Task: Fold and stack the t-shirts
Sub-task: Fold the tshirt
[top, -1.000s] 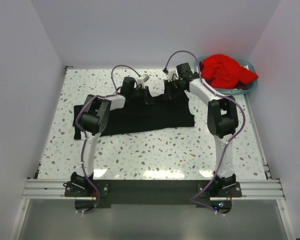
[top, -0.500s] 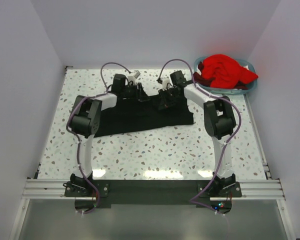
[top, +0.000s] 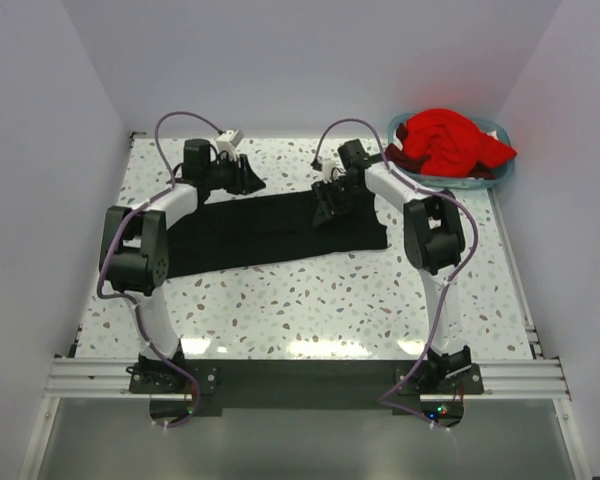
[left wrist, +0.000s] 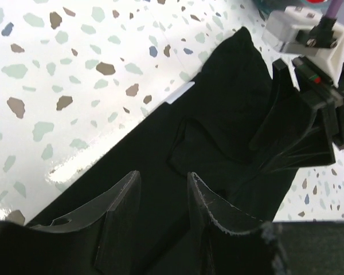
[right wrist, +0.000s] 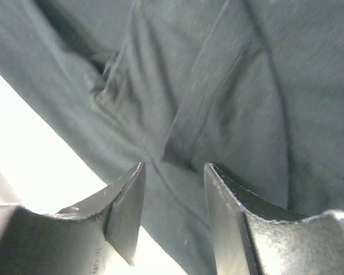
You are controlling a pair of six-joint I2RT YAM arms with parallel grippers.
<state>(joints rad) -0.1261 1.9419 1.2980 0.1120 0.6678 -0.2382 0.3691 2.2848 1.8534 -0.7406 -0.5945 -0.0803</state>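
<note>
— Speckled white table (top: pixel 310 300), plain pale walls on three sides. Where is the black t-shirt?

— The black t-shirt (top: pixel 270 235) lies flat across the middle of the overhead frame. It forms a long dark band from left of centre to right of centre, with creases and folds along its upper edge.

— What is nearest to it?

— The right claw (top: pixel 325 208) is down over the upper right part of the band. In its own wrist view the two fingers stand apart, with dark cloth showing below the gap and nothing pinched between them.

— And the other one?

— The left claw (top: pixel 250 180) is at the band's upper edge, left of centre in the overhead frame. Its wrist view also shows the fingers apart over the cloth, gripping nothing. Whether the tips touch the fabric I cannot tell.

— The second shirt?

— The red t-shirt (top: pixel 445 140) is bunched in a heap inside the light blue basket (top: pixel 502 172). That sits in the upper right of the frame, at the table's far right corner, well apart from the black one.
</note>
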